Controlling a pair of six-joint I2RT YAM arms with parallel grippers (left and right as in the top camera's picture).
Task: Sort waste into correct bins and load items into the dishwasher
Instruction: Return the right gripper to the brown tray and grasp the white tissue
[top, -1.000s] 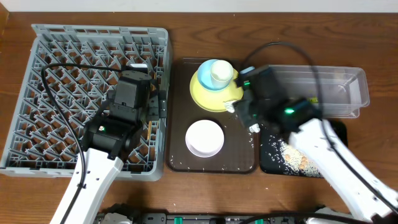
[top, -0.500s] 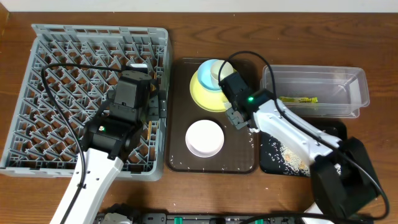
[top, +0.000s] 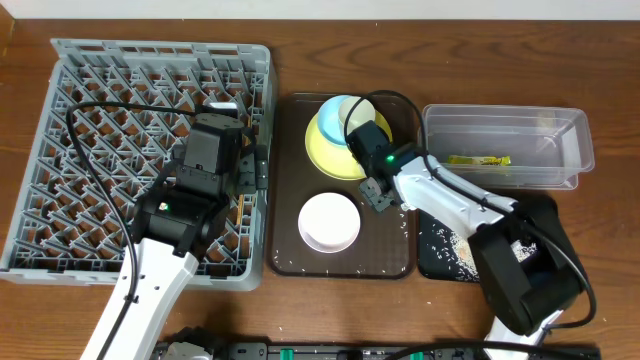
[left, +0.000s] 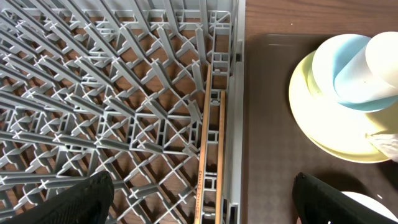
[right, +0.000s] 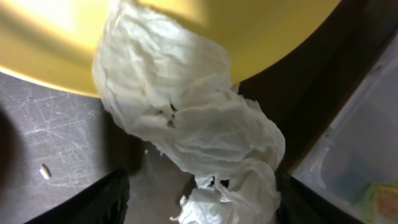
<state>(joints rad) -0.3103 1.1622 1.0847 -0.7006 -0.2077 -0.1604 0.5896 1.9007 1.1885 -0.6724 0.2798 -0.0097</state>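
Clear tub (top: 575, 150) holds wrapper (top: 478, 160); black tray (top: 428, 268) holds crumbs (top: 452, 245); rack (top: 100, 60) holds chopsticks (left: 208, 162); right gripper (right: 199, 202) parted astride tissue (right: 193, 124); left gripper (left: 211, 199) parted above rack.

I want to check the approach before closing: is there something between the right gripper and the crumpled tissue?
Nothing visible does. In the right wrist view the crumpled tissue lies directly between the open fingers of the right gripper. It hangs from the rim of the yellow plate onto the brown tray.
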